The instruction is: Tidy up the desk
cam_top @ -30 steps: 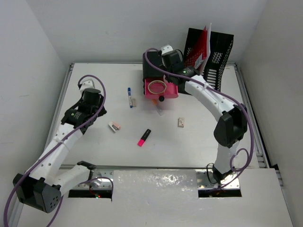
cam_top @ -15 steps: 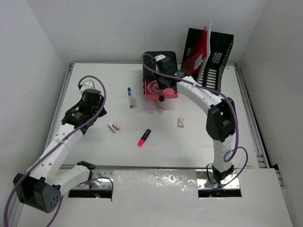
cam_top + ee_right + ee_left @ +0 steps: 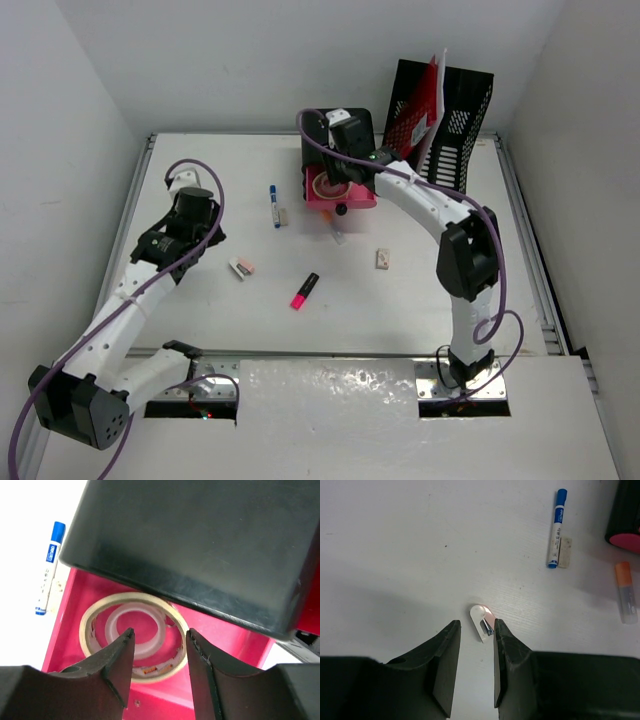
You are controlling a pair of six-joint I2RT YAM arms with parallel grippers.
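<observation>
Since a second ago my right gripper (image 3: 159, 632) is swinging in over the pink tray (image 3: 65, 630), and its jaws are now parting, empty, above the tape roll (image 3: 150, 672) lying flat there. My left gripper (image 3: 476, 625) is hanging part-spread, grasping nothing. A small white piece (image 3: 479, 616) is lying just ahead of its tips, slanting across them, on the desk (image 3: 420, 290) beneath both arms. I'm judging the left arm nearer.
</observation>
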